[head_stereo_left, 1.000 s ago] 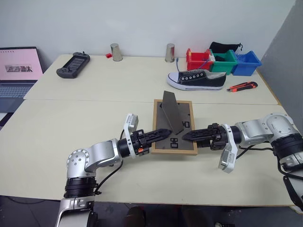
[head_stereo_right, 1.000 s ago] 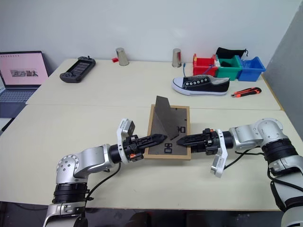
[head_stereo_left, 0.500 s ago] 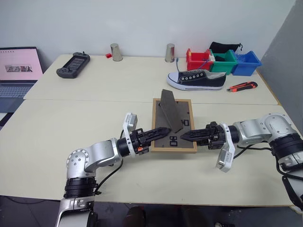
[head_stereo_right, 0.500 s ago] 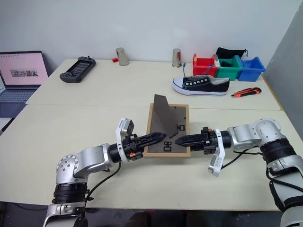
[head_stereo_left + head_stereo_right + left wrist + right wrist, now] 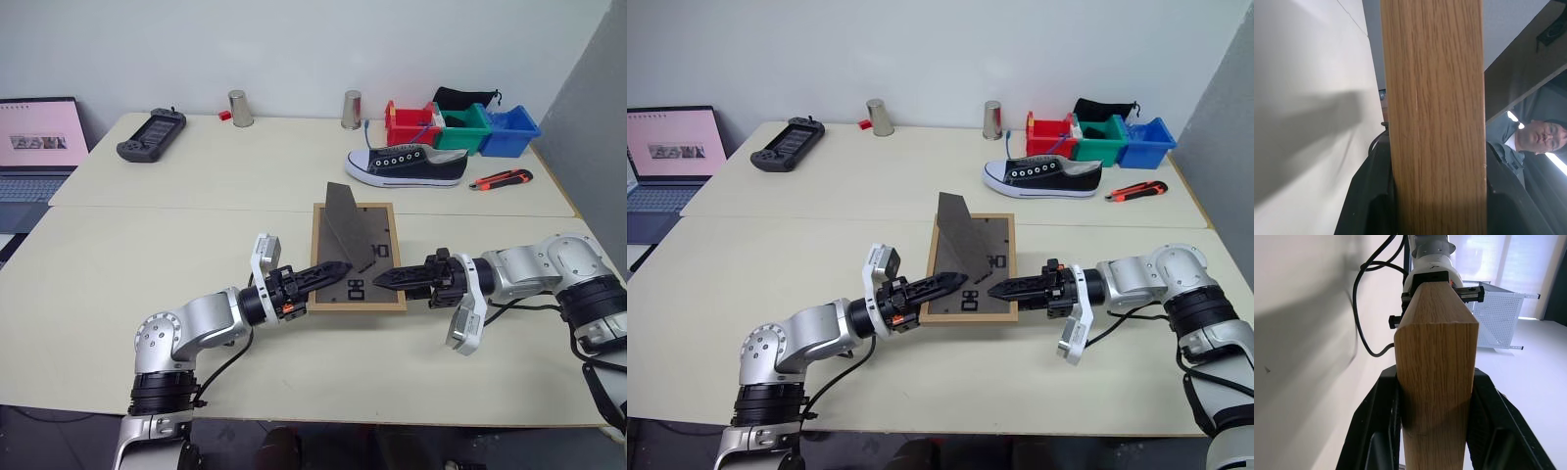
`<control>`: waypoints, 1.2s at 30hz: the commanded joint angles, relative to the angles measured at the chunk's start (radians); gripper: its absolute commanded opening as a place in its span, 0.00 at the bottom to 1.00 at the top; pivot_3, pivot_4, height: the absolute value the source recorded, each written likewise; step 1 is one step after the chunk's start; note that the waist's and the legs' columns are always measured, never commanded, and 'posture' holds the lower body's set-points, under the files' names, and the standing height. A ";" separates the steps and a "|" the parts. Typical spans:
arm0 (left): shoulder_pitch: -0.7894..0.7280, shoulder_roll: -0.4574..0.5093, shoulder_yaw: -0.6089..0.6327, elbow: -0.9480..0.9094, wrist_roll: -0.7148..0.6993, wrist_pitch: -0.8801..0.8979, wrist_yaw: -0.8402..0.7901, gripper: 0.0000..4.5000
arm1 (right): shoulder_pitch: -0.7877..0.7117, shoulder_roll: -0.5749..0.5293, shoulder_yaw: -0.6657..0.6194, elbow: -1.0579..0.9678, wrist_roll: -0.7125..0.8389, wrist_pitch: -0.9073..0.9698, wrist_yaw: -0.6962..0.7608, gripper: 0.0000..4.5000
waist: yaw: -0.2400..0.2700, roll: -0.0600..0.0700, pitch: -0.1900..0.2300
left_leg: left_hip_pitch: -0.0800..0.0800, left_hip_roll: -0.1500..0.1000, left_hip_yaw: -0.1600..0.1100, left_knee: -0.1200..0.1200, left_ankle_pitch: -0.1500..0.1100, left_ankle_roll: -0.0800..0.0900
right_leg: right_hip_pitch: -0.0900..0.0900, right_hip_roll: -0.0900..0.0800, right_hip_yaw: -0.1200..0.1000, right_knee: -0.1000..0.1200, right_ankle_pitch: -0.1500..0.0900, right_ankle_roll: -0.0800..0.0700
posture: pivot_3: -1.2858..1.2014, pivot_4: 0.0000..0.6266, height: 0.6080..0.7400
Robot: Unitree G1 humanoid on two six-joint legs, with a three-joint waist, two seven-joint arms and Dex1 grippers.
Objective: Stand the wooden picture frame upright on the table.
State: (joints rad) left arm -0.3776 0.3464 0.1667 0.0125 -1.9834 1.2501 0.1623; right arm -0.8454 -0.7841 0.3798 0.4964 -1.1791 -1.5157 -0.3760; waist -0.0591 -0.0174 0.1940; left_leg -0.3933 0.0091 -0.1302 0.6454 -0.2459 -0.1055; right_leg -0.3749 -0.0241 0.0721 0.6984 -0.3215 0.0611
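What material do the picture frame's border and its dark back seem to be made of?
The wooden picture frame border looks like light wood: straight grain lines show on its edge. The back and fold-out stand look like matte grey-brown board, perhaps fibreboard; uncertain.

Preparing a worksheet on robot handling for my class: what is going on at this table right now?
A humanoid robot is working on a wooden picture frame that is held back-up above the cream table, its fold-out stand sticking up. The left gripper is shut on the frame's left edge and the right gripper on its right edge, near the close end. The frame is not yet standing. A shoe, coloured bins and a laptop sit farther off.
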 commanded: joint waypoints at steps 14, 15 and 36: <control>-0.064 0.274 -0.014 -0.059 0.011 0.008 -0.212 0.93 | -0.030 0.007 -0.017 0.018 0.073 0.000 0.004 0.29 | -0.001 0.000 0.000 | 0.000 0.000 0.000 0.000 0.000 0.000 | 0.000 0.000 0.000 0.001 0.000 0.000 | 0.52 0.24 1.00; -0.068 0.293 -0.015 -0.061 0.011 0.011 -0.226 0.97 | -0.029 0.005 -0.017 0.019 0.074 -0.001 0.003 0.29 | -0.001 0.000 0.000 | 0.000 0.000 0.000 0.000 0.000 0.000 | 0.000 0.000 0.000 0.001 0.000 0.000 | 0.52 0.24 1.00; -0.063 0.626 0.024 -0.133 0.800 -0.237 -0.842 0.99 | -0.072 -0.060 0.386 0.058 1.322 0.354 0.681 0.29 | -0.031 0.000 0.000 | -0.001 0.002 -0.001 -0.001 -0.002 0.003 | 0.000 0.000 -0.001 0.000 0.000 -0.001 | 0.52 0.24 1.00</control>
State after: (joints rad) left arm -0.4272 0.9321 0.1482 -0.1209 -1.2567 1.0652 -0.6038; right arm -0.9313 -0.8168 0.7318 0.7611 -0.3676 -1.4410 0.0062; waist -0.0897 -0.0171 0.1943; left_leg -0.3946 0.0112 -0.1309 0.6447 -0.2476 -0.1022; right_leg -0.3749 -0.0241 0.0716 0.6985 -0.3219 0.0597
